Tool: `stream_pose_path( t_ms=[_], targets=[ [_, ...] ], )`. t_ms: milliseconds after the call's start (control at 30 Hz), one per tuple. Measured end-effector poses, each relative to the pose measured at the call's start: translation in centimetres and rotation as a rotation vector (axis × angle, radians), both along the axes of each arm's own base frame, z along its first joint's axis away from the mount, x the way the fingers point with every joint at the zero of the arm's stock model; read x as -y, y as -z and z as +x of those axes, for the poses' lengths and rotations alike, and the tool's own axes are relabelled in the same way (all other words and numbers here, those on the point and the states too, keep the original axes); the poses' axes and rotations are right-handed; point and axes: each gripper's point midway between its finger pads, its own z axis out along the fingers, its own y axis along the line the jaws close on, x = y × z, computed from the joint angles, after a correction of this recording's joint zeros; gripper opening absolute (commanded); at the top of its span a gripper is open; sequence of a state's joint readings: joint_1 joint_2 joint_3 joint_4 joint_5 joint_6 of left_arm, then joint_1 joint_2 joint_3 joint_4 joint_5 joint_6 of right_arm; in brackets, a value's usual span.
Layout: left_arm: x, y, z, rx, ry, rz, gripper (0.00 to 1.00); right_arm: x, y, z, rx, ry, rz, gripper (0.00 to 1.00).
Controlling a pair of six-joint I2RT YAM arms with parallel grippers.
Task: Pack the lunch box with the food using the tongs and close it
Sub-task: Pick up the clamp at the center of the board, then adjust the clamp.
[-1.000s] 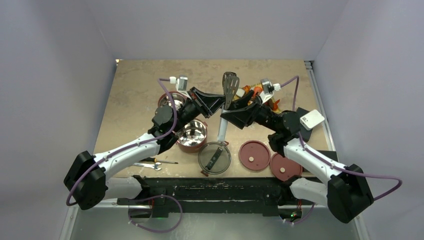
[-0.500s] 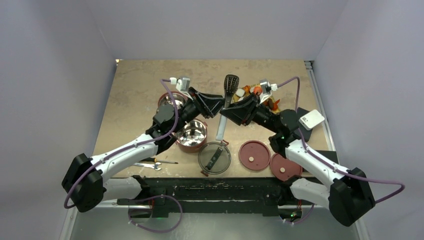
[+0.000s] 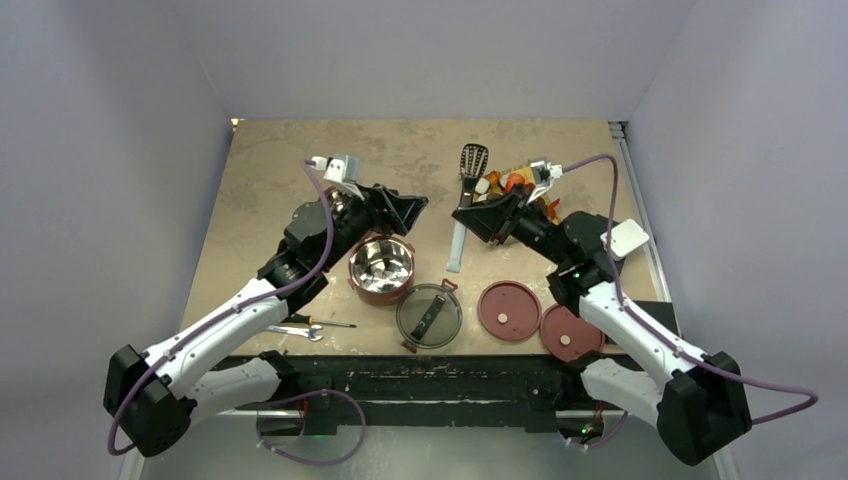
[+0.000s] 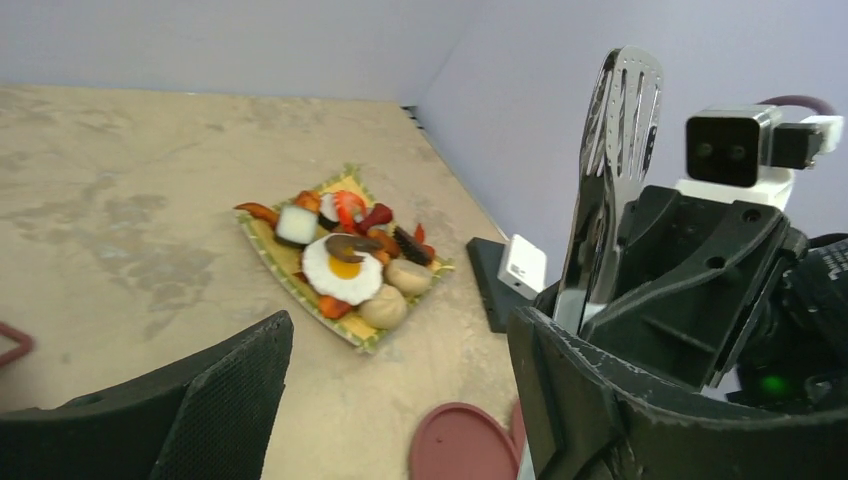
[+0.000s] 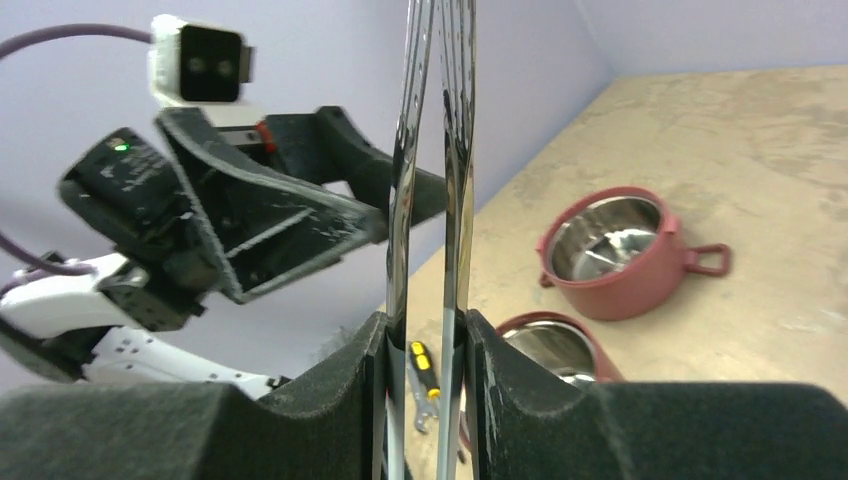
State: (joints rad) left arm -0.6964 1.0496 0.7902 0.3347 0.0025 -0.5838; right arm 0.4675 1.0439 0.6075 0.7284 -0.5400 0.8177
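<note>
The silver tongs (image 3: 457, 247) stand tilted above mid-table, and my right gripper (image 3: 464, 215) is shut on their two thin arms (image 5: 401, 200). Just left of them my left gripper (image 3: 407, 212) is open and holds nothing; in its wrist view the tongs' slotted head (image 4: 612, 150) rises beside its right finger (image 4: 585, 400). One red lunch box bowl (image 3: 382, 268) sits open below the left gripper. A second bowl (image 5: 612, 250) shows in the right wrist view. The food (image 4: 346, 262) lies on a yellow mat, partly hidden behind my right arm in the top view.
The dark see-through top lid (image 3: 429, 315) and two flat red disc lids (image 3: 509, 311) (image 3: 567, 333) lie along the near edge. A wrench (image 3: 300, 332) and screwdriver (image 3: 322, 322) lie near left. A white box (image 4: 522, 266) rests on a black base at the right.
My left gripper let go of the tongs, opened and drew back to the left. My right gripper closed on the tongs and carried them slightly right and away.
</note>
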Motion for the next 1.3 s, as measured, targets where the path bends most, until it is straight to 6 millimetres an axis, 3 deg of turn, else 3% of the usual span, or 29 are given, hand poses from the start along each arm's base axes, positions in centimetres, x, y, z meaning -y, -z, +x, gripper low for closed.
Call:
stream_pose_path(
  t_ms=[167, 333, 433, 567, 767, 867, 1000, 1300],
  targets=[
    [-1.9, -0.1, 0.9, -0.020, -0.078, 0.099, 0.80, 3.0, 1.0, 3.0, -0.045, 0.129, -0.080, 0.26],
    [-4.0, -1.8, 2.5, -0.021, -0.168, 0.260, 0.84, 7.3, 3.0, 6.5, -0.134, 0.308, -0.224, 0.25],
    [-6.4, -2.5, 3.5, 0.001, -0.251, 0.336, 0.84, 9.7, 5.4, 7.9, -0.213, 0.411, -0.324, 0.23],
    [-9.0, -1.8, 4.2, 0.006, -0.337, 0.411, 0.84, 11.9, 9.7, 8.6, -0.352, 0.492, -0.447, 0.22],
    [-10.2, 2.1, 4.2, -0.026, -0.354, 0.533, 0.84, 14.2, 17.4, 8.1, -0.599, 0.535, -0.621, 0.24],
    [-10.4, 4.3, 4.0, -0.057, -0.341, 0.580, 0.84, 15.3, 20.0, 7.3, -0.691, 0.558, -0.692, 0.28],
    [-10.4, 5.4, 3.9, -0.079, -0.325, 0.608, 0.84, 16.1, 21.7, 6.2, -0.766, 0.570, -0.750, 0.30],
    [-9.9, 5.4, 3.7, -0.077, -0.300, 0.603, 0.84, 16.6, 23.2, 4.2, -0.859, 0.549, -0.801, 0.38]
  ],
)
